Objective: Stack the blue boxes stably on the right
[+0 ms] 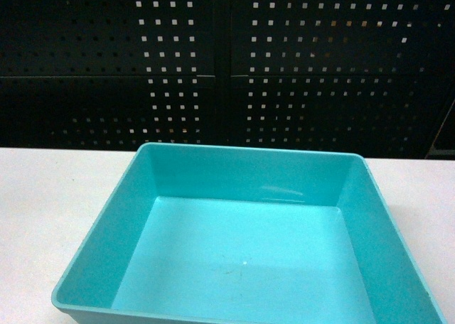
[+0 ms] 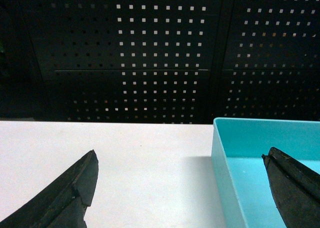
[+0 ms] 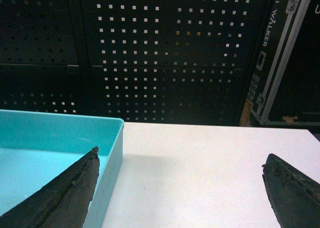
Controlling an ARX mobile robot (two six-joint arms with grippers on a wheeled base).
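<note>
Black perforated panels point(image 1: 227, 61) are seen filling the background behind a white table point(image 1: 43, 210), with rows of small square holes showing pale across the metal. Off to the right in the right wrist view, a dark case with metal edging point(image 3: 272, 63) is seen leaning upright beside the panels.

On the table, a single light turquoise box point(image 1: 242, 175) is pictured close to the head camera, near the middle of that view and slightly right of centre, sitting flat with its open side up. Its inside is bare, its walls slope inward and its rim is rounded. Its near edge is cut off by the bottom of the picture.

The left claw point(image 2: 180, 180) is shown spread wide, its left finger over the bare table and its right finger over the box's interior, so that the box's left wall point(image 2: 225, 173) lies between them. The right claw point(image 3: 180, 180) is likewise held wide apart, its left finger over the box's interior and its right finger over the table, the box's right wall point(image 3: 112, 163) between them. Nothing is gripped by either claw.
</note>
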